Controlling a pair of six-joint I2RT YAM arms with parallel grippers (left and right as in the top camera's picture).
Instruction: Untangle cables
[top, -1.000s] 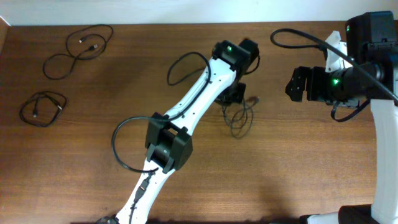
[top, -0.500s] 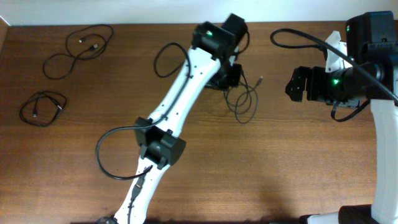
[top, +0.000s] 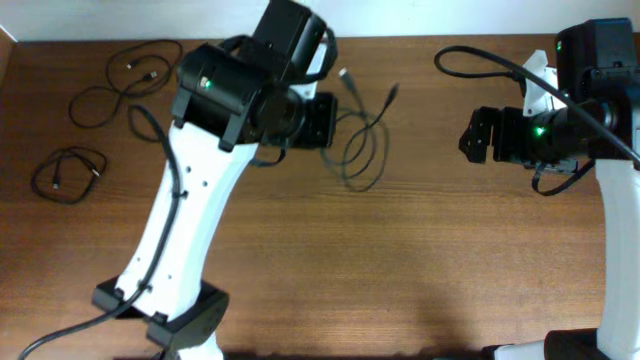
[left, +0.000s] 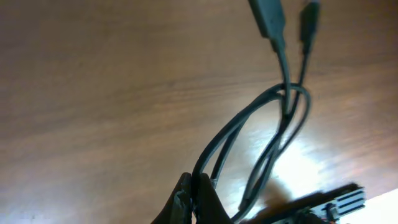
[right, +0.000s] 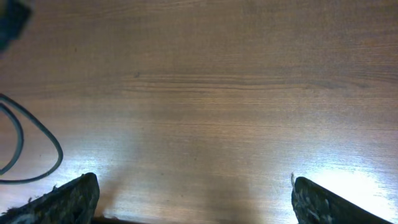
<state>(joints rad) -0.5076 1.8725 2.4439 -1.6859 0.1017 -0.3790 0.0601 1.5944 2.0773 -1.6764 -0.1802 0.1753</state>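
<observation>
One of the cables (top: 362, 150), a thin black loop, hangs from my left gripper (top: 325, 120), which is shut on it above the table's back middle. Its two plug ends (top: 345, 73) point toward the back edge. In the left wrist view the doubled cord (left: 273, 124) runs up from the pinched fingertips (left: 186, 199) to both plugs (left: 267, 15). Two more cables lie at the far left: a loose loop (top: 125, 80) and a small coil (top: 68, 175). My right gripper (top: 478, 135) stands open at the right, apart from the held loop, with only bare wood between its fingers (right: 68, 199).
The left arm's white links (top: 190, 210) cross the left half of the table. The right arm's thick black lead (top: 480, 62) arcs over the back right. A black cord curve (right: 37, 130) shows at the right wrist view's left edge.
The left arm has risen and swung left and toward the back edge, carrying the gripped cable loop with it from the table's centre. The right arm has not moved.
</observation>
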